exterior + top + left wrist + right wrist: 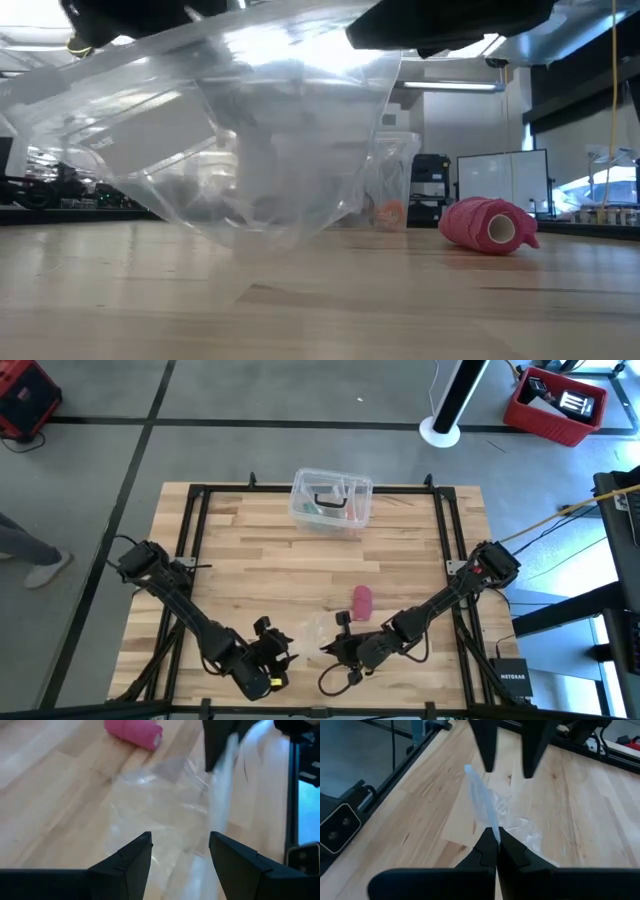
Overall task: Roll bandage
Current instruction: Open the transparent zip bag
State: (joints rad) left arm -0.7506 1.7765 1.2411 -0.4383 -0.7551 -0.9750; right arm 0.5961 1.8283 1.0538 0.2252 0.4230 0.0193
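lying on its side mid-table, the bandage (362, 600) is a stubby pink roll with a pale core. right gripper (496, 841) is clenched on a clear wrapper (482, 802); left gripper (180, 850) is spread, nothing in it. the wrapper blurs the low view.

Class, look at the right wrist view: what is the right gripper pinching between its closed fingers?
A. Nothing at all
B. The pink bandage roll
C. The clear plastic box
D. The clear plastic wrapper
D: the right gripper is shut on an edge of the clear plastic wrapper, while the bandage lies apart on the table.
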